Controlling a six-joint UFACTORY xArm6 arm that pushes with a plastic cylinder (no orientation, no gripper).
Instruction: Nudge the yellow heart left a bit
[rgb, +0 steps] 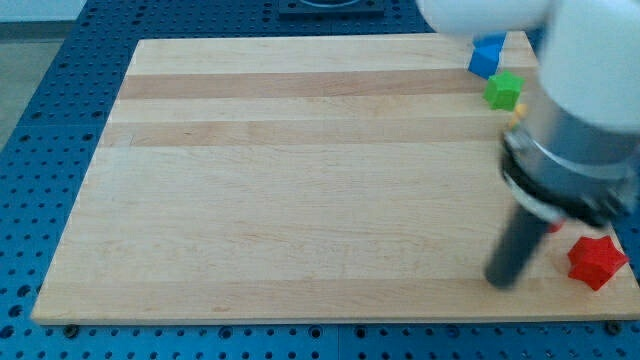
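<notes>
Rod and arm body fill the view's right, and my tip (499, 279) rests on the wooden board (300, 200) near its bottom edge, left of the red star (597, 262). No fingers exist to judge. Blue block (486, 55) and green block (502, 90) sit top right. Yellow heart is partly hidden behind the arm.
</notes>
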